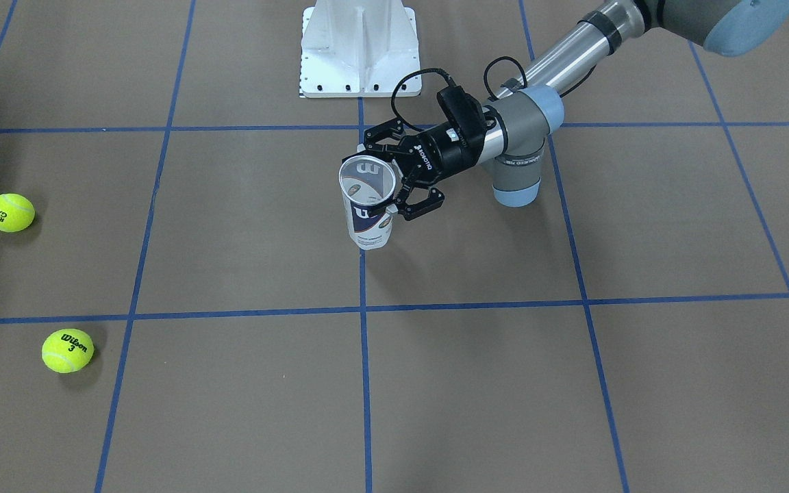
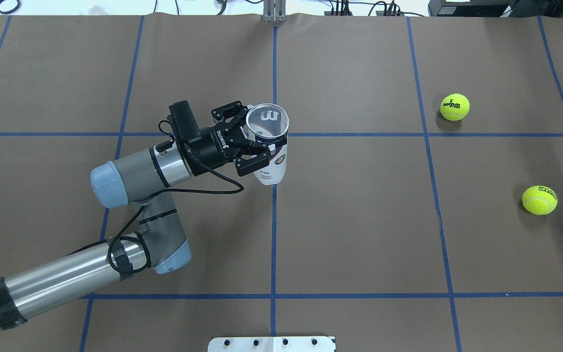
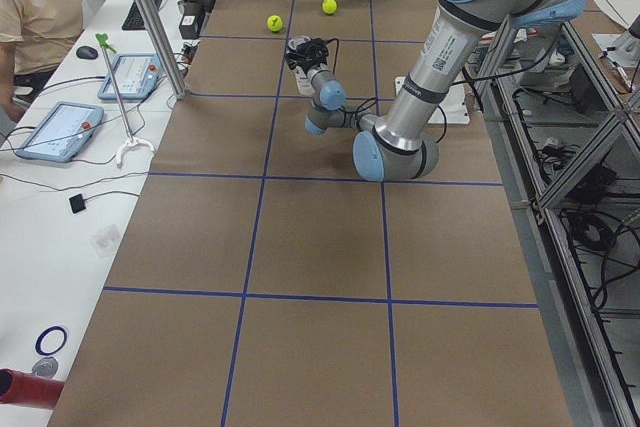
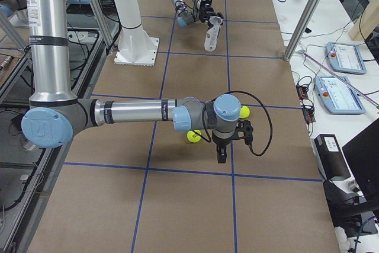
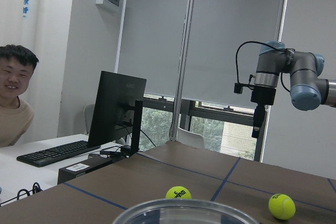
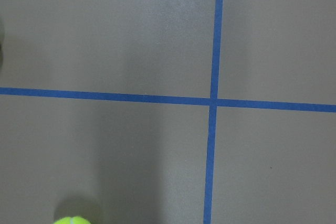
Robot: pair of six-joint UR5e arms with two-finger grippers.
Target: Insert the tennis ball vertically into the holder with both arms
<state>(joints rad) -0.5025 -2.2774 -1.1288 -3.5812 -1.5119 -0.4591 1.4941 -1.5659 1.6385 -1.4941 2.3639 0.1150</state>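
The holder (image 2: pixel 274 168) was pinched by the left gripper (image 2: pixel 254 136), extended toward 3 o'clock (downward-pointed right gripper (image 4: pixel 221 157): finger state could not be told).

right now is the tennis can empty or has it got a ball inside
Empty. The overhead view looks into the open holder and shows only its label; the Wilson ball and the other ball lie outside.
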